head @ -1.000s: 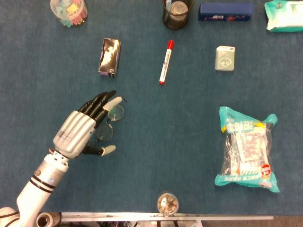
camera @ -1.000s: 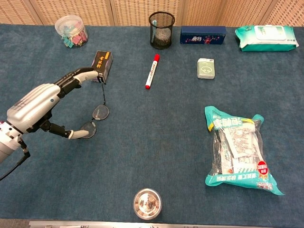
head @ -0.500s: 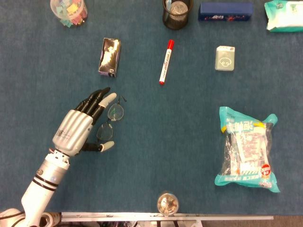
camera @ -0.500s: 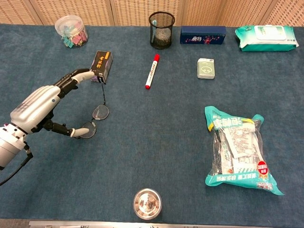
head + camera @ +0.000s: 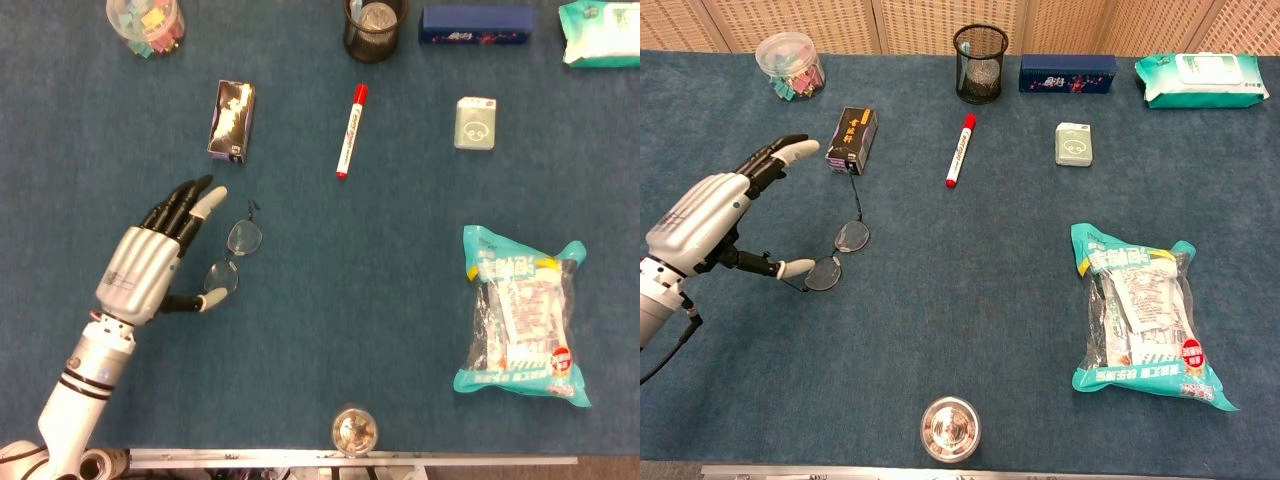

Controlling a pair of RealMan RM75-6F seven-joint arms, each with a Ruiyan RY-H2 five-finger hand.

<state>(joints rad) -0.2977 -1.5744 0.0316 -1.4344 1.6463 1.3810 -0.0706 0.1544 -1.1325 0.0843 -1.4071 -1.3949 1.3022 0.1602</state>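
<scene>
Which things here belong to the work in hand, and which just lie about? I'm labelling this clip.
In hand: left hand, open; glasses beside its fingertips.

Lying about: small box, red marker, mesh cup, snack bag, wipes pack.

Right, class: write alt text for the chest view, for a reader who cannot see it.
The left robot hand, fingers spread, sits beside a pair of glasses on a blue table, its thumb tip close to one lens. Further back lie a small box, a red marker and a mesh cup; a snack bag lies at right.
</scene>
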